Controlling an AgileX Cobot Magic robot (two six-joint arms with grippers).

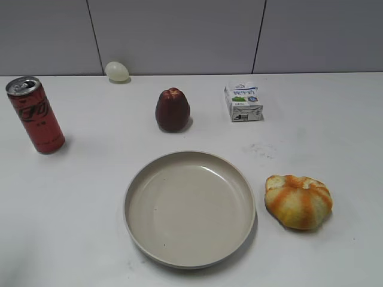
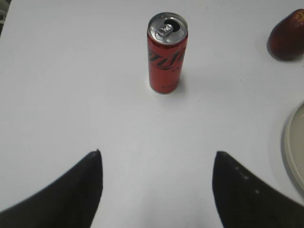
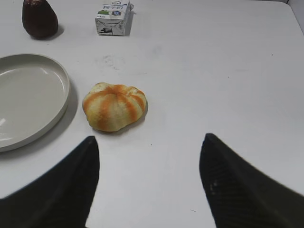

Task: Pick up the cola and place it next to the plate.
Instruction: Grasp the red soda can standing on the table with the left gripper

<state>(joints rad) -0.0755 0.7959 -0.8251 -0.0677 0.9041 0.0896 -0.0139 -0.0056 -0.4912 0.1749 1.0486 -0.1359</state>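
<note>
Pincers come nearest: the left pincer point(image 2: 156, 156) and right pincer point(image 3: 149, 140) are both spread over bare white bench point(image 1: 72, 227). Beyond lies the smooth round beige plate point(image 1: 190, 207), then the slim red cola point(image 1: 35, 115) standing upright, far left, well apart.

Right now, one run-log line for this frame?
phase: pre-grasp | cola: upright, far left, untouched | plate: centre, empty | left gripper: open, facing cola | right gripper: open, idle

Lab: bare white table point(image 1: 335, 119), grey wall panels point(image 1: 179, 30)
</note>
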